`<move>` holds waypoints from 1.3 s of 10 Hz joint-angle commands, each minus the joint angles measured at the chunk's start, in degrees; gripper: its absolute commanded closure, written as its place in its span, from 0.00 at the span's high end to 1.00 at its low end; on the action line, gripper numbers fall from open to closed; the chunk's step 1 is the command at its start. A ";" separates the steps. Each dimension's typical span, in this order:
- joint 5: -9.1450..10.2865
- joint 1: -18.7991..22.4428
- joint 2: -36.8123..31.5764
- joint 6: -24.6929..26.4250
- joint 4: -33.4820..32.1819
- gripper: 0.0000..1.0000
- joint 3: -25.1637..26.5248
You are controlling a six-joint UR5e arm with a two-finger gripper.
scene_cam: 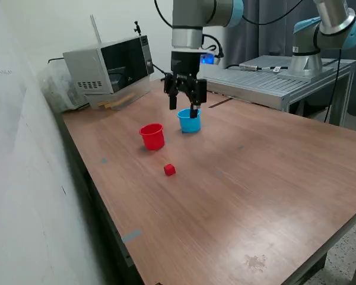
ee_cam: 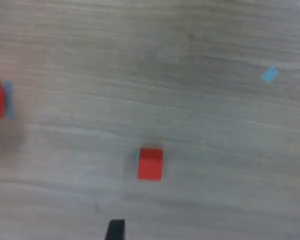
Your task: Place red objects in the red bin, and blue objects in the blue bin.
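The black two-finger gripper (scene_cam: pixel 186 107) hangs high over the table near the red cube, its fingers spread apart with nothing between them. The small round red plastic cup (scene_cam: pixel 152 136) stands just beside the small light blue one, on the exterior view's left. One small solid red cube (scene_cam: pixel 169 170) (ee_cam: pixel 150 163) lies alone on the brown wooden table (scene_cam: pixel 255 196), near the red cup. No blue cubes can be seen.
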 commanded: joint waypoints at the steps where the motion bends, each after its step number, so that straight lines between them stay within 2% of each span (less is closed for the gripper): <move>1: -0.08 0.09 7.98 0.52 -5.16 1.00 -0.96; 6: 0.00 0.00 13.34 1.41 -9.39 1.00 -3.59; 13: 0.62 -1.31 16.34 1.32 -13.61 1.00 -5.62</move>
